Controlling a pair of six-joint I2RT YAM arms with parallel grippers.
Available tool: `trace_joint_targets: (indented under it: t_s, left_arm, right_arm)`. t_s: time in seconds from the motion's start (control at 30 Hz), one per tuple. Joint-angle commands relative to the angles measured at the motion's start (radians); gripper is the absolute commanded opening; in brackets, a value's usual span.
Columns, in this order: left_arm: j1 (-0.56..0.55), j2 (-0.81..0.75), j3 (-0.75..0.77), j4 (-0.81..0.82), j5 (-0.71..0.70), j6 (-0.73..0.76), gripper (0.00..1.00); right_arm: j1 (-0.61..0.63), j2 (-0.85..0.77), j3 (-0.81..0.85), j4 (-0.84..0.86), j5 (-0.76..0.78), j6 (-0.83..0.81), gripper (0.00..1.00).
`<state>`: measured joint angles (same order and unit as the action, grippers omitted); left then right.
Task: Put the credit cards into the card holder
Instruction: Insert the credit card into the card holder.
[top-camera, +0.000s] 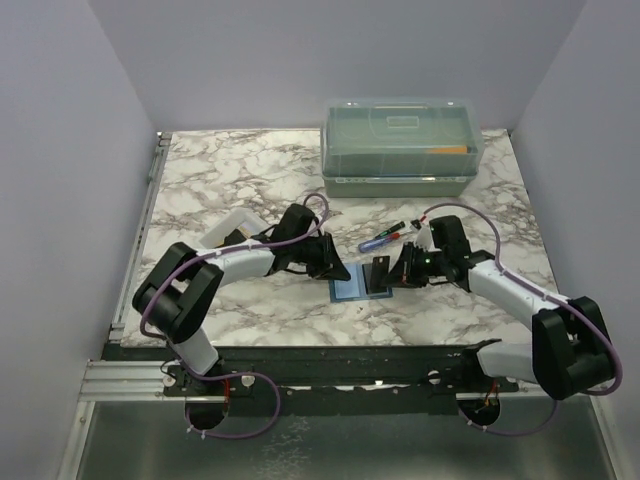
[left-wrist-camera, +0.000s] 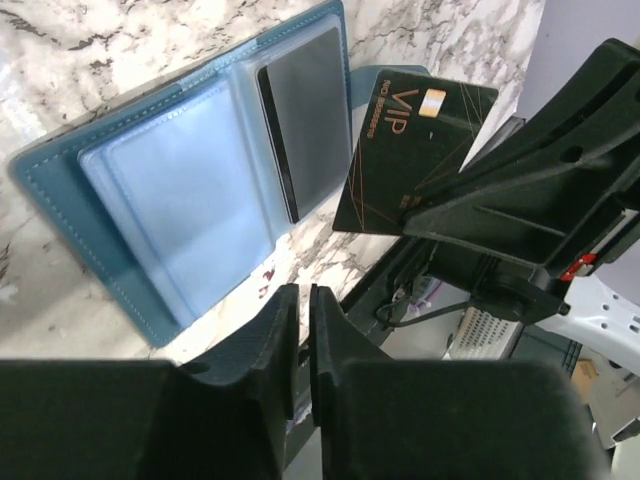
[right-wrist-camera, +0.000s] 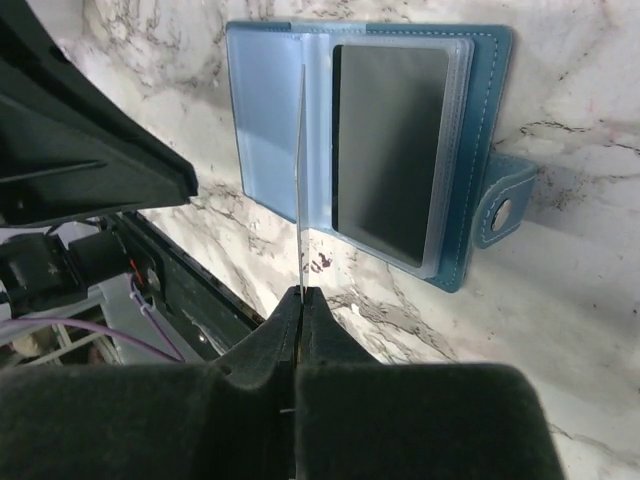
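The left arm (top-camera: 230, 262) starts at 7 o'clock and bends in toward the middle. The right arm (top-camera: 510, 290) starts at 5 o'clock and bends in toward the middle too. Both wrists are low, and the two tips face each other and are near each other. The left pincer (left-wrist-camera: 303, 300) points toward 3 o'clock. Its two fingers (left-wrist-camera: 275, 340) are almost together, with a thin gap between them and nothing in it. The right pincer (right-wrist-camera: 300, 300) points toward 9 o'clock. It is squeezed tight on the edge of a dark credit card (left-wrist-camera: 415, 150), which stands on its edge.
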<state>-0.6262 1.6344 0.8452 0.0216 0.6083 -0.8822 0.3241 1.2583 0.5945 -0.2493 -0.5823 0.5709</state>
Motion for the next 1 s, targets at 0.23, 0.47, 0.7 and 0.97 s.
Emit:
trace_joint_targets:
  t_s: [0.23, 0.47, 0.7, 0.97]
  left_arm:
    - [-0.012, 0.151, 0.019, 0.079, -0.057, -0.008, 0.01]
    - [-0.008, 0.156, -0.011, 0.029, -0.112, 0.001, 0.0]
    - [0.008, 0.155, -0.035, -0.002, -0.139, 0.016, 0.0]
    - [0.007, 0.162, -0.044, -0.002, -0.137, 0.019, 0.0]
  right_arm:
    - [-0.025, 0.139, -0.05, 0.185, -0.176, -0.083, 0.0]
    - [-0.035, 0.223, -0.052, 0.272, -0.231, -0.114, 0.0]
    - [-0.049, 0.281, -0.049, 0.302, -0.266, -0.119, 0.0]
    - [-0.049, 0.331, -0.049, 0.356, -0.331, -0.109, 0.0]
